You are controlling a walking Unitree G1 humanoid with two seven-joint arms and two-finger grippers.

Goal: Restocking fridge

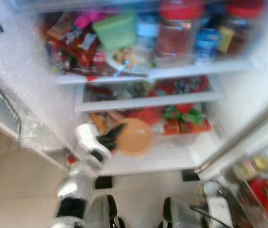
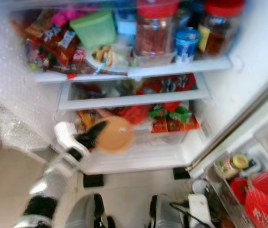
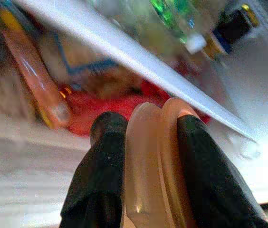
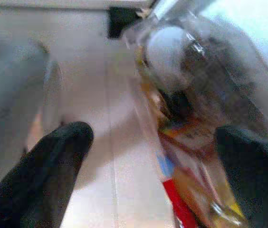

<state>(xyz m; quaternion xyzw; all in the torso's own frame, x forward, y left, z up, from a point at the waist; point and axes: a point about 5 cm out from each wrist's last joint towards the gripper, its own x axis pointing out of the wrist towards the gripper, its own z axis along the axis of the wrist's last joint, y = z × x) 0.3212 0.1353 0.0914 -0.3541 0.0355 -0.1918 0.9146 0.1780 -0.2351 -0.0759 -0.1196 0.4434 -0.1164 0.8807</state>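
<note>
The fridge [image 1: 248, 90] stands open before the robot, its shelves crowded and the whole scene somewhat blurred. The left hand [image 2: 92, 134] reaches into the lowest compartment, its black fingers [image 3: 103, 180] clamped on the edge of a round orange disc [image 2: 116, 135] — what it is exactly cannot be told, though the left wrist view shows it as two thin peach-coloured rims [image 3: 153, 166] pressed together between the fingers. The disc sits in front of the clear bottom drawer [image 1: 181, 140], just beside red and green packets [image 2: 172, 116] lying there.

On the top shelf [image 1: 200, 70] stand two red-lidded jars [image 2: 154, 33], a green container [image 2: 95, 28], a small blue-and-white cup [image 2: 186, 43] and a heap of snack packets [image 1: 77, 45]. The shelf below holds more red wrappers [image 2: 169, 84].

The right hand [image 4: 153, 175] hangs low by the open door bin [image 2: 248, 190] — its fingers spread apart with nothing between them, the pale floor [image 1: 15, 190] beneath.
</note>
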